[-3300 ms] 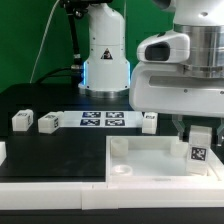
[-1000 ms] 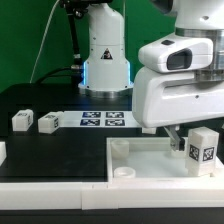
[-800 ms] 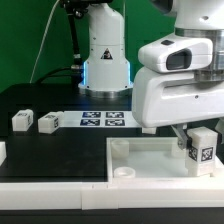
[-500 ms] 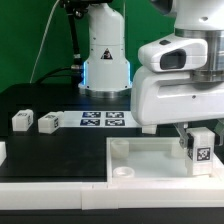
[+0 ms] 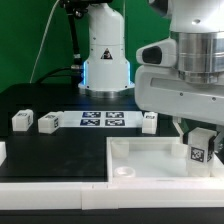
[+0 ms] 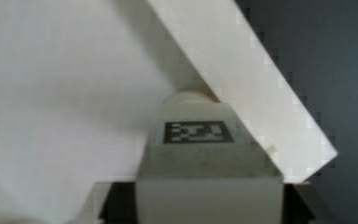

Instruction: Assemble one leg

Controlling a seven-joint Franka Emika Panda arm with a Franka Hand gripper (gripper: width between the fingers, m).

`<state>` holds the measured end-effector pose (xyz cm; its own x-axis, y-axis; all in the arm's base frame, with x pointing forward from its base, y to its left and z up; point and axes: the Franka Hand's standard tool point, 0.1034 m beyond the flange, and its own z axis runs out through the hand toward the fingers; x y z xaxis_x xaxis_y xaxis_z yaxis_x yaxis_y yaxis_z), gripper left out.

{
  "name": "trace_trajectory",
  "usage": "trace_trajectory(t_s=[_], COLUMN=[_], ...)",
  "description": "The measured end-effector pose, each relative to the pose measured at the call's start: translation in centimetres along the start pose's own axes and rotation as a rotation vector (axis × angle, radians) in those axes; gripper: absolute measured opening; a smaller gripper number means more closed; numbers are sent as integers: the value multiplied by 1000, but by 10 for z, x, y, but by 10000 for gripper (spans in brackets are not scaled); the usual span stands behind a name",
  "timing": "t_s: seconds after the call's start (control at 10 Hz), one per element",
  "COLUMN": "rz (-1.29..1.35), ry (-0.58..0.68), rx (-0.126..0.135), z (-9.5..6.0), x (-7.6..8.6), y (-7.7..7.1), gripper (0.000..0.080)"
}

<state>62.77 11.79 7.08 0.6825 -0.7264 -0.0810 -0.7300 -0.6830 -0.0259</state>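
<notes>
The leg (image 5: pixel 199 148), a small white block with a black-and-white marker facing the camera, stands upright over the near right corner of the large white tray piece (image 5: pixel 150 160) at the exterior view's right. The claw (image 5: pixel 196 131) is clamped on it from above. In the wrist view the leg (image 6: pixel 199 150) sits against the tray's raised rim (image 6: pixel 238 75). Three more legs (image 5: pixel 21 121) rest on the black desk (image 5: pixel 60 150), beside the marker board (image 5: pixel 103 120).

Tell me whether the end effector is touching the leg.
Touching: in the wrist view the end effector grips the leg, which fills the gap between its fingers.
</notes>
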Motion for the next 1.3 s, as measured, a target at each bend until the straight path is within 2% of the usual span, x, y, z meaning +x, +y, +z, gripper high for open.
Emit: trace_trajectory(t_s=[0.3, 0.6, 0.7, 0.8, 0.9, 1.3], rz=[358, 353, 300, 246, 129, -390], ry=[-3, -3, -3, -4, -5, -8], rx=[3, 3, 3, 1, -1, 0], z=[0, 0, 0, -1, -1, 0], x=[0, 0, 0, 0, -2, -7], y=[0, -1, -1, -1, -2, -4], gripper=[292, 293, 502, 502, 617, 648])
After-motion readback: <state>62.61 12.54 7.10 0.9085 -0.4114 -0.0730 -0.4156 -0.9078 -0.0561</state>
